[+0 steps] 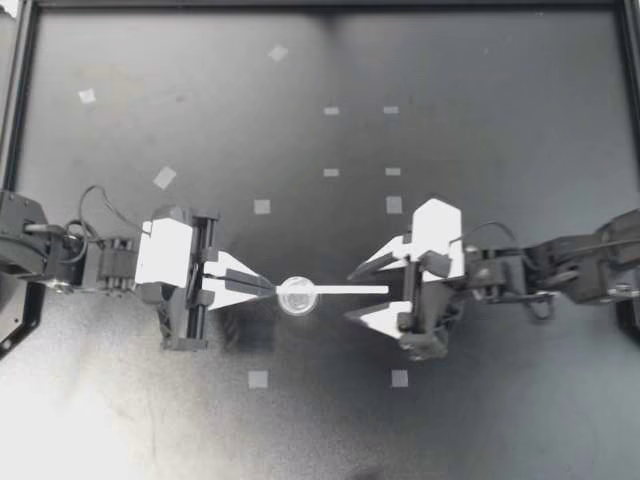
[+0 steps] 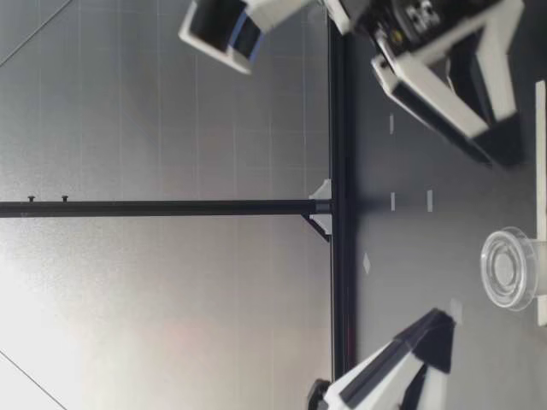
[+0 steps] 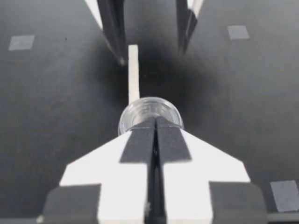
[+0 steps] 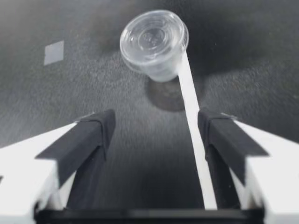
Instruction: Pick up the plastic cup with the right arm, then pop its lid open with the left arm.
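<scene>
On the worktop [image 1: 500, 60], left claw [image 1: 262, 285] clenched against the clear cup [image 1: 298, 297], the released right claw [image 1: 350, 296] should centre over the white strip [image 1: 335, 290].

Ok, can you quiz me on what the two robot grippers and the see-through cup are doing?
1. True or false: my right gripper is shut.
2. What stretches from the clear cup toward my right gripper? A) a white strip B) a spoon C) a ball
3. My left gripper points its tips at the clear cup. Are its fingers open or shut?

Key: 1. False, its fingers stand wide apart. 2. A. 3. Shut.
</scene>
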`<action>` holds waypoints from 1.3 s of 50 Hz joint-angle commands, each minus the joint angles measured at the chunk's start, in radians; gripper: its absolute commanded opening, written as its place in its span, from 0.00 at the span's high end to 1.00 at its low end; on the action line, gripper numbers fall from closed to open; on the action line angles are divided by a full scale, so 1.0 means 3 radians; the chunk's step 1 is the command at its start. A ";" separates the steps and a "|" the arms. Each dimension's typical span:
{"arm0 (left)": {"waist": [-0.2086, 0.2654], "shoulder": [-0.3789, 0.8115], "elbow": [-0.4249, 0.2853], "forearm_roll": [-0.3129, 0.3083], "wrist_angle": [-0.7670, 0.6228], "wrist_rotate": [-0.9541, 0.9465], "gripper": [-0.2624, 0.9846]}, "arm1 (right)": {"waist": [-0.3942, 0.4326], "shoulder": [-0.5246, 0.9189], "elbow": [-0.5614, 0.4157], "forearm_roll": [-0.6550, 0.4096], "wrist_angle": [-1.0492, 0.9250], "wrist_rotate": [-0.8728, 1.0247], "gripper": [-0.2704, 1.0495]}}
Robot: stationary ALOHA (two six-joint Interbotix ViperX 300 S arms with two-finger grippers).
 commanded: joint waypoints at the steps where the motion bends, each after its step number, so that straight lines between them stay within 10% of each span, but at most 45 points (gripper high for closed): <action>1: -0.0010 0.0020 -0.0082 0.0005 -0.0072 0.0005 0.82 | -0.0005 0.0031 -0.0128 0.0005 -0.0031 0.0005 0.26; 65: -0.0010 0.0348 -0.0138 -0.0010 -0.0184 0.0005 0.82 | -0.0005 0.0593 -0.0670 -0.0005 -0.0031 -0.0005 0.26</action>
